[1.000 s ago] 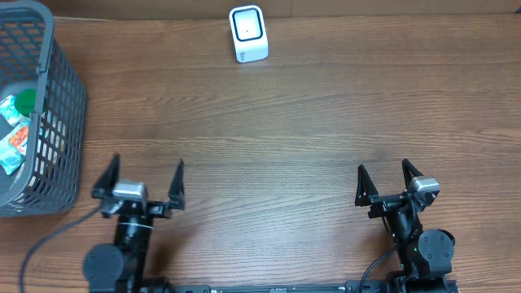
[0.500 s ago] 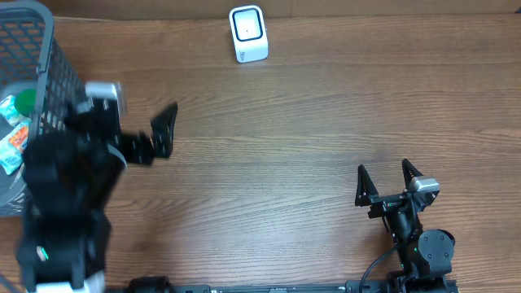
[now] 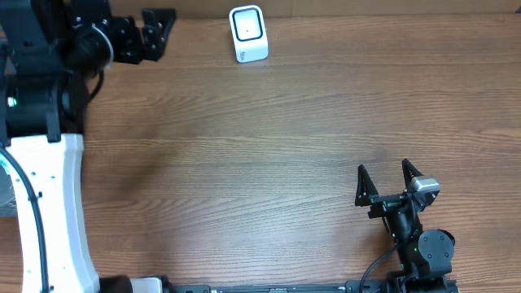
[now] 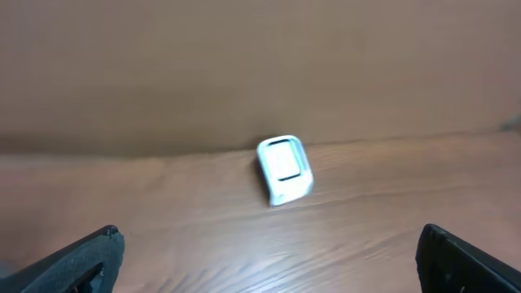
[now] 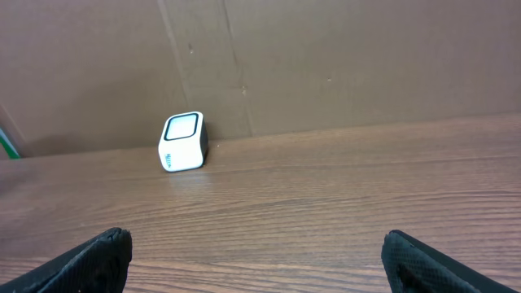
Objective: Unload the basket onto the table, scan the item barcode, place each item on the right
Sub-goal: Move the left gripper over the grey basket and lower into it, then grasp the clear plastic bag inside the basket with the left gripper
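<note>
The white barcode scanner (image 3: 248,33) stands at the far edge of the wooden table, its dark window facing up. It also shows in the left wrist view, scanner (image 4: 285,168), and in the right wrist view, scanner (image 5: 183,141). My left gripper (image 3: 161,32) is open and empty, raised at the far left, a short way left of the scanner. In its own view the left gripper (image 4: 269,248) has only bare wood between its fingers. My right gripper (image 3: 384,181) rests open and empty near the front right, as the right gripper (image 5: 259,248) shows. The item is hidden.
My left arm (image 3: 45,163) covers the left side of the table, where only a sliver of grey basket (image 3: 5,198) shows at the frame edge. A brown cardboard wall (image 5: 326,57) runs behind the scanner.
My left arm has swung up from the front edge to the far left, passing over the basket, its gripper still open. The right arm has not moved.
</note>
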`<state>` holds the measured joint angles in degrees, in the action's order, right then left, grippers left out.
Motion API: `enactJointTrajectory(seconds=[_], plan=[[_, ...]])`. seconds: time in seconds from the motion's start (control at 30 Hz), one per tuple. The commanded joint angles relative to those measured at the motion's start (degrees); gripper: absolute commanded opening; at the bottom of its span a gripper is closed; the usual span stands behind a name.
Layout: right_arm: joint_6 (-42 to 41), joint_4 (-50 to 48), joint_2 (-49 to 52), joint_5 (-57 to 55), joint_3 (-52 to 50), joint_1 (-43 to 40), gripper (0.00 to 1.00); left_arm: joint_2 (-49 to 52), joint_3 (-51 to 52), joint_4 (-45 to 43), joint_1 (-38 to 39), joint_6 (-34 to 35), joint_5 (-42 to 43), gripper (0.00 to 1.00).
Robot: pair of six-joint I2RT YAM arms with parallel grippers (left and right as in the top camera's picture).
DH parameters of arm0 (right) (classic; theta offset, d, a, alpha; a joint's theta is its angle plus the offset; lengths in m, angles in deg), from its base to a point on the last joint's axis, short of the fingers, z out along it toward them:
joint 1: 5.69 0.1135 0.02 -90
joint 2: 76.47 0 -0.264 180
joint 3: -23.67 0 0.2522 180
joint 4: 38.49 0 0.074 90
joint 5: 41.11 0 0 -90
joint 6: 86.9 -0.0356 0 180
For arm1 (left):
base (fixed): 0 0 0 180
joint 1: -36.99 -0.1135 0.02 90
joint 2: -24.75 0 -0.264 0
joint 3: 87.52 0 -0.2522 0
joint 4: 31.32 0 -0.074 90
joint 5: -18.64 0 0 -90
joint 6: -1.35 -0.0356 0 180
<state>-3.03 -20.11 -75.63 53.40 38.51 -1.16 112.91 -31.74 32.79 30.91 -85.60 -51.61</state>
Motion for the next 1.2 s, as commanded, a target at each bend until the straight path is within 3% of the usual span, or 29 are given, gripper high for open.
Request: enactJointTrajectory(seconds=[0.0, 0.1, 0.23, 0.37, 0.47, 0.67, 0.8, 1.17], plan=[[0.22, -0.22, -0.68, 0.26, -0.63, -0.15, 1.0, 0.98, -1.55, 0.35, -8.13, 9.2, -1.95, 0.98], [0.22, -0.22, -0.68, 0.26, -0.63, -0.15, 1.0, 0.94, -1.55, 0.52, -16.41, 14.8, -1.9, 0.94], [0.22, -0.22, -0.68, 0.26, -0.63, -0.15, 1.0, 1.14, -1.51, 3.93, -26.21, 15.13, -5.66, 0.9], [0.22, -0.22, -0.68, 0.26, -0.63, -0.15, 1.0, 2.38, -0.83, 10.73, -32.37, 19.15, -14.23, 0.88], [0.22, -0.22, -0.68, 0.26, -0.63, -0.15, 1.0, 3.45, 3.37, 11.93, -35.63, 20.39, -15.43, 0.87], [0.22, -0.22, -0.68, 0.26, -0.63, -0.15, 1.0, 5.75, 14.29, 9.16, -38.6, 19.71, -15.67, 0.88], [0.22, -0.22, -0.68, 0.26, -0.63, -0.15, 1.0, 8.35, 19.87, 6.25, -39.21, 16.06, -15.45, 0.94], [0.2, -0.22, -0.68, 0.26, -0.63, -0.15, 1.0, 17.22, 21.49, 4.63, -39.36, 9.68, -13.51, 0.97]])
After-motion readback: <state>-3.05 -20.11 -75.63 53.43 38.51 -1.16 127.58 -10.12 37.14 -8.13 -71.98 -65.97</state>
